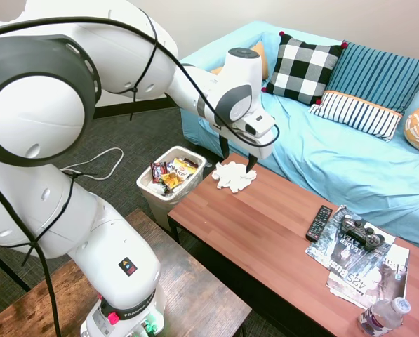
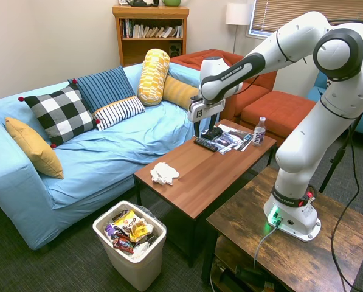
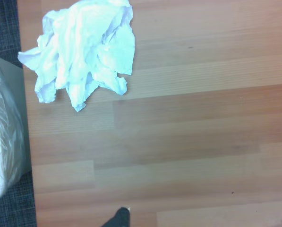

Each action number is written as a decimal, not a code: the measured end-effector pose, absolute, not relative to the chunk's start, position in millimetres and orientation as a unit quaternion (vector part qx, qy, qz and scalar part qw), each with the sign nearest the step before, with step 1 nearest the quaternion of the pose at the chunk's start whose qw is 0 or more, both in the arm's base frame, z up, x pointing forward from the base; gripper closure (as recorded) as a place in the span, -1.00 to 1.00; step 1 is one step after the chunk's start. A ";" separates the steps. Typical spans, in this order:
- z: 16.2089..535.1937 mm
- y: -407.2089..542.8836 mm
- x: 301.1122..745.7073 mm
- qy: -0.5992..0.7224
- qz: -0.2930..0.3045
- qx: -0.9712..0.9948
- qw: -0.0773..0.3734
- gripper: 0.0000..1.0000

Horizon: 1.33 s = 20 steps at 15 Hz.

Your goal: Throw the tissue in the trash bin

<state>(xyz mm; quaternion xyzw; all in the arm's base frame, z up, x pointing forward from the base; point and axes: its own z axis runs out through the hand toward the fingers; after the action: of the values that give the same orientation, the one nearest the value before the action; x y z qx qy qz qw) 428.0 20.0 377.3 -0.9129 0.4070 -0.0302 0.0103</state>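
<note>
Right now your claw (image 1: 237,159) hangs above the counter (image 1: 279,232), its two dark fingers spread apart and holding nothing. From the first exterior view it looks to sit almost over the tissue (image 1: 234,175), but the second exterior view puts the claw (image 2: 201,131) further along the counter toward the far end, so how closely the two line up is hard to judge. You'll find the tissue (image 2: 164,173) lying crumpled on the wood near the counter's end and its sofa-side edge; the wrist view shows it (image 3: 81,52) off to one side. The trash bin (image 1: 168,184) stands on the floor just beside that end of the counter, with colourful wrappers inside. At the other end lie the remote (image 1: 318,222), a game controller (image 1: 361,232) on top of the magazines (image 1: 367,270), and a water bottle (image 1: 383,316) near the corner. Behind the counter you see the blue sofa (image 1: 321,151).
</note>
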 end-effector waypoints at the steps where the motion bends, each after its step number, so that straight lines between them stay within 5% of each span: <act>1: 377.8 20.1 428.9 0.408 -0.030 -0.912 0.012 -1.00; 7: 341.7 63.7 469.4 0.398 -0.052 -0.916 0.014 -1.00; 20: 160.4 148.6 608.0 0.444 -0.013 -0.896 -0.024 -1.00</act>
<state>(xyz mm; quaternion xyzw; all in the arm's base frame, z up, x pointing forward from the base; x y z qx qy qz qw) 608.0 148.6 160.4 -0.8957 0.4438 -0.0127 -0.0240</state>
